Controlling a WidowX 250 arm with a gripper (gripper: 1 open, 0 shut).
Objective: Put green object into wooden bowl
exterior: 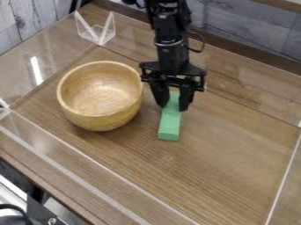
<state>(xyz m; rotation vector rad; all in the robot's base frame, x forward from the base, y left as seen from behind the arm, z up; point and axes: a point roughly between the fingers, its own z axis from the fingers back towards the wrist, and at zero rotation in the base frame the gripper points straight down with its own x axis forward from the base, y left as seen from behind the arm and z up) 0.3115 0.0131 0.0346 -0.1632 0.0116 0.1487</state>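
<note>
Jaws spread wide, the black robot gripper [174,101] points straight down over the far end of a small flat mint-green rectangular bar [172,124], one finger on each side of it. Nothing is clamped; the bar lies flat on the brown wood-grain tabletop [223,167], its near end pointing toward the viewer. Whether the fingertips touch the bar's edges cannot be told from this angle.

Just beside the bar, to the camera's left, stands the round, deep, light-tan wooden bowl [73,110] with thick walls. It holds nothing. Bar and bowl sit close together but apart, a narrow strip of tabletop between them. Low clear plastic walls [35,141] ring the work area.

By the look of things, the task is in its opening stage. The arm is lined up on the green bar, but no grasp is made, no lift begun, and the bowl is unfilled. What remains appears to be closing on the bar, raising it, carrying it the short way over the bowl's rim, and letting go inside.
</note>
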